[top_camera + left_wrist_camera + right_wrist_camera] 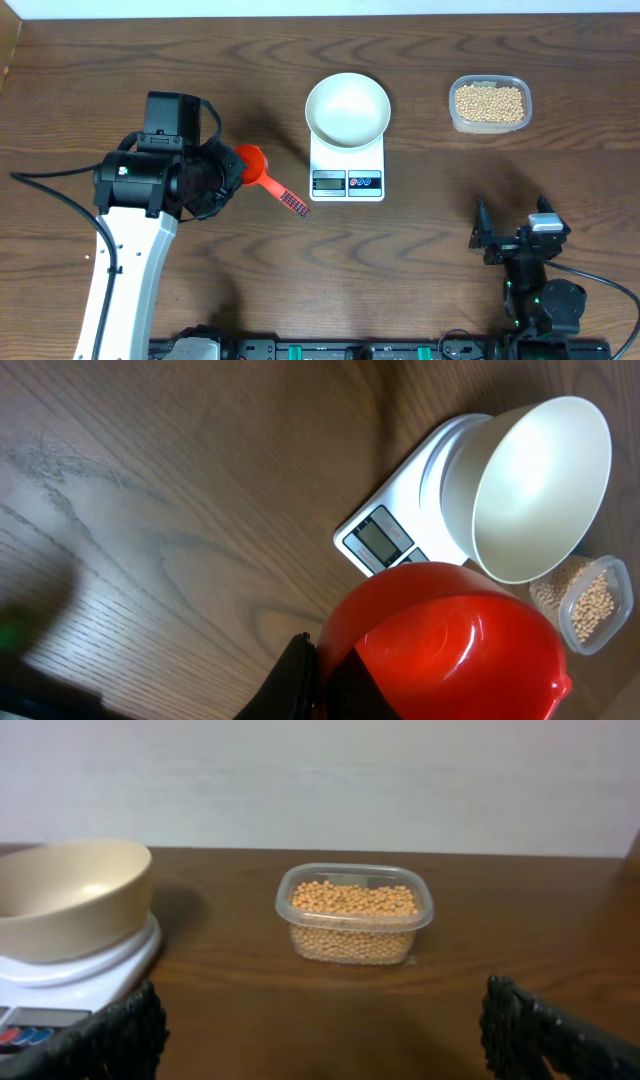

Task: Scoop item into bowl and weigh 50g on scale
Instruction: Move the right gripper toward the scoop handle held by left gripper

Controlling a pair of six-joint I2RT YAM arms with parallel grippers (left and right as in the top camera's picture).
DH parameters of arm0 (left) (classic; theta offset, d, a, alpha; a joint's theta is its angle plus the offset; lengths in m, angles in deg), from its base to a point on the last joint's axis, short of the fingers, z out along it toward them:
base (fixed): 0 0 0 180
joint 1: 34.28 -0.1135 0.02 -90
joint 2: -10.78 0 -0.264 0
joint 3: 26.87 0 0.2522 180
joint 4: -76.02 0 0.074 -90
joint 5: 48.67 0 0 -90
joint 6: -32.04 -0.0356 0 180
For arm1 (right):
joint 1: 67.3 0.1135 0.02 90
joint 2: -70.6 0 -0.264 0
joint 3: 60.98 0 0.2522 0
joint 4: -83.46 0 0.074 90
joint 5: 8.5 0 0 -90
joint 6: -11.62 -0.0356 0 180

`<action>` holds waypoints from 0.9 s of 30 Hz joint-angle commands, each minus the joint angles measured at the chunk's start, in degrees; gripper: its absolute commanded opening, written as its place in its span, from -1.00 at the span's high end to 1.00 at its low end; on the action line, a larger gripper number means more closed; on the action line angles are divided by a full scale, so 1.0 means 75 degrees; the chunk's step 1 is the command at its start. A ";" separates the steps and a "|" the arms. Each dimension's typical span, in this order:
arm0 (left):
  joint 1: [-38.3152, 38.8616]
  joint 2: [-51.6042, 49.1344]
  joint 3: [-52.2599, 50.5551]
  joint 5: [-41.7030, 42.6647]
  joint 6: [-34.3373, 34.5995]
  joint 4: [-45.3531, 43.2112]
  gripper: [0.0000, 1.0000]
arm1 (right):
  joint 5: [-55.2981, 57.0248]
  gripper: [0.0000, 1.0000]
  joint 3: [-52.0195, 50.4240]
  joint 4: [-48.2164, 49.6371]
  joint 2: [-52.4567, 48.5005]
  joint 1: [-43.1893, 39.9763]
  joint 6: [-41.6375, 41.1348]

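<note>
The cream-white bowl [348,108] stands empty on the white scale [347,165] at the table's middle back. The tan beans [489,102] fill a clear plastic tub [456,118] at the back right. My left gripper [228,175] is shut on a red scoop [252,160] left of the scale, the scoop's handle [290,200] pointing toward the scale's front. In the left wrist view the scoop's cup [450,650] is empty, with the bowl [540,490] and the scale [385,535] beyond. My right gripper [330,1040] is open and empty, facing the beans [355,900].
The right gripper [512,228] sits near the table's front right, well short of the tub. The bowl [70,895] and the scale [90,980] show at the left of the right wrist view. A black cable [50,185] trails left of the left arm.
</note>
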 commanded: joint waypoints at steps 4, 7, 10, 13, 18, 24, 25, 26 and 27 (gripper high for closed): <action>0.0012 0.0035 0.0009 0.0041 0.0259 0.0108 0.86 | -0.1230 -0.99 -0.0012 0.0070 0.0032 0.0047 -0.2958; 0.0012 0.0035 0.0009 0.0038 0.0256 0.0137 0.85 | -0.2667 -0.99 -0.0012 0.0210 -0.0213 0.0047 -0.2964; 0.0012 0.0035 0.0009 0.0035 0.0262 0.0117 0.86 | -0.3471 -0.99 0.0085 0.0356 -0.0522 0.0047 -0.3010; 0.0012 0.0035 0.0009 0.0032 0.0259 0.0076 0.86 | -0.3998 -0.99 0.0425 0.0358 -0.1005 0.0047 -0.3340; 0.0012 0.0035 0.0009 0.0032 0.0259 0.0044 0.86 | -0.5196 -0.99 0.1795 0.0350 -0.2932 0.0047 -0.3418; 0.0012 0.0035 0.0009 0.0032 0.0414 -0.0012 0.85 | -0.7431 -0.99 0.3893 0.0350 -0.5712 0.0047 -0.3418; 0.0012 0.0035 0.0009 0.0032 0.0516 -0.0012 0.85 | -0.7685 -0.99 0.4132 0.0347 -0.6033 0.0047 -0.3421; 0.0012 0.0035 0.0009 0.0032 0.0597 -0.0015 0.86 | -0.7924 -0.98 0.4366 0.0350 -0.6341 0.0050 -0.3503; 0.0012 0.0035 0.0009 0.0032 0.0682 -0.0017 0.85 | -0.8172 -0.99 0.4692 0.0350 -0.6787 0.0064 -0.3765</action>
